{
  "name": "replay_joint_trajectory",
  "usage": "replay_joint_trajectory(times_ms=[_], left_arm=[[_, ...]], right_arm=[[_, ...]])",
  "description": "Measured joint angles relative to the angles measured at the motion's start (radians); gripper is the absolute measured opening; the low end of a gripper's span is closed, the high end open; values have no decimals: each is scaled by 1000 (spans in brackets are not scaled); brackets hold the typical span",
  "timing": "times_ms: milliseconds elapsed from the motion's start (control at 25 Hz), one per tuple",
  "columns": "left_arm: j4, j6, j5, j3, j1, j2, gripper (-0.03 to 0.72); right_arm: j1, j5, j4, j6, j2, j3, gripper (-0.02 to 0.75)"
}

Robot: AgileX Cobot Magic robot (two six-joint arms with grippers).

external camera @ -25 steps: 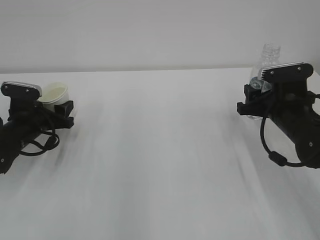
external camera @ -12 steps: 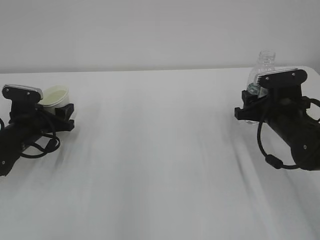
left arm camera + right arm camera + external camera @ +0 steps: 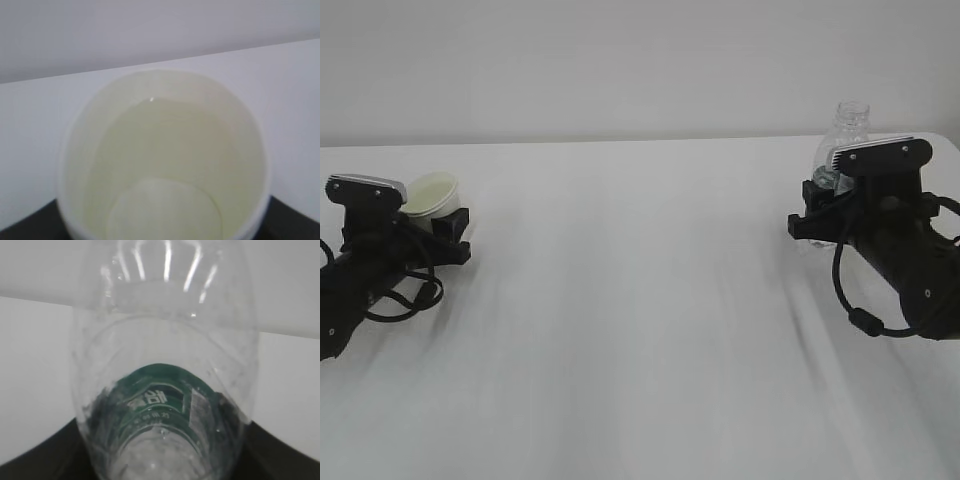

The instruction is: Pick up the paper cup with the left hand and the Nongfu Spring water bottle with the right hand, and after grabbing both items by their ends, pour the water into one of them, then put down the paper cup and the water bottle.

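Observation:
The white paper cup (image 3: 430, 193) sits tilted at the table's far left, held between the black fingers of my left gripper (image 3: 452, 232). In the left wrist view the paper cup (image 3: 165, 100) fills the frame, with clear water (image 3: 165, 165) in its cream inside and dark fingers (image 3: 292, 222) at the lower corners. On the right, the clear Nongfu Spring water bottle (image 3: 847, 122) stands upright and capless in my right gripper (image 3: 810, 208). The right wrist view looks up the water bottle (image 3: 165, 330), with its green label (image 3: 160, 390) low down and a dark finger on each side (image 3: 45, 455).
The white table (image 3: 640, 300) stretches wide between the two arms, with a plain pale wall behind it. The table's back edge runs just behind both objects, and its right corner lies near the bottle.
Both grippers have sunk a little with their loads; the bottle's neck and the cup sit lower than a second ago. Since half a second ago almost nothing has moved.

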Motion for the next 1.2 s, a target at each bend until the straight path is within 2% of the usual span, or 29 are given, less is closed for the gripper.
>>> replay_joint_trajectory(times_ms=[360, 560, 680, 1200], left_arm=[[7, 0, -43, -4, 0, 26, 450], [24, 0, -10, -4, 1, 34, 580], [28, 0, -1, -4, 1, 38, 614], [28, 0, 3, 33, 1, 11, 622]], right_arm=[[0, 0, 0, 0, 0, 0, 445], [0, -1, 0, 1, 0, 0, 445], [0, -1, 0, 1, 0, 0, 445], [0, -2, 0, 2, 0, 0, 445]])
